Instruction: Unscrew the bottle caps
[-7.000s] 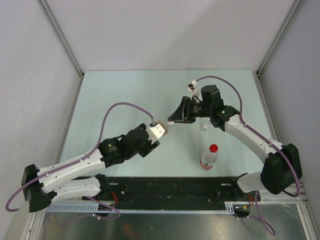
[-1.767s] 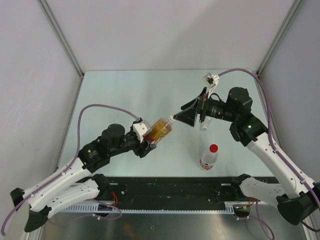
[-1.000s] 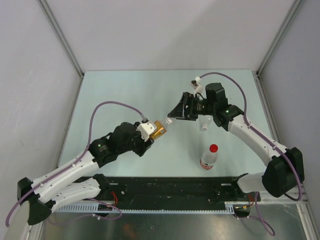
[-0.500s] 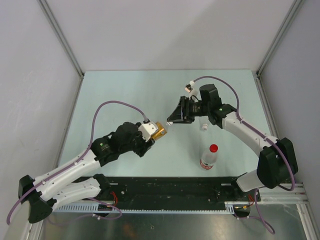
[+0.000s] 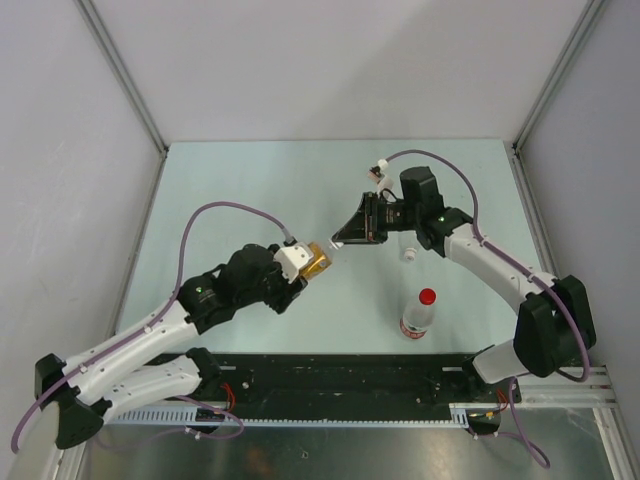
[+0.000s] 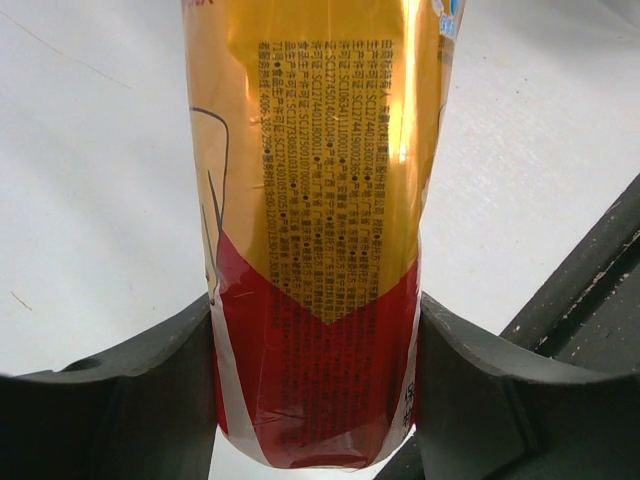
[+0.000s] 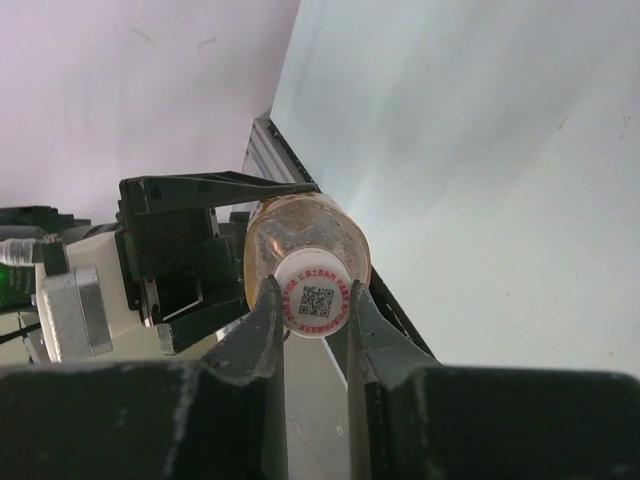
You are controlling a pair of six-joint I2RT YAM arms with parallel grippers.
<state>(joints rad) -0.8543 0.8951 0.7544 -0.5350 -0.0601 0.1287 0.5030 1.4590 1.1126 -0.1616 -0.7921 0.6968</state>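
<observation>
My left gripper (image 5: 308, 264) is shut on the amber bottle (image 5: 318, 261) and holds it on its side above the table. In the left wrist view the bottle's gold and red label (image 6: 315, 250) fills the space between the fingers (image 6: 150, 400). The bottle's white cap (image 7: 316, 300), printed with a QR code, points at my right gripper (image 7: 310, 288), which is shut on it with a finger touching each side. In the top view the right gripper (image 5: 340, 243) meets the bottle's neck. A bottle with a red-and-white label (image 5: 416, 322) and a red cap (image 5: 427, 296) stands upright near the front right.
A small clear bottle with a white cap (image 5: 408, 254) lies on its side under my right forearm, partly hidden. The black rail (image 5: 340, 375) runs along the table's near edge. Grey walls close in the table on three sides.
The right gripper has closed from partly open onto the white cap. The right arm shifted slightly left. The left gripper kept its hold on the amber bottle.
</observation>
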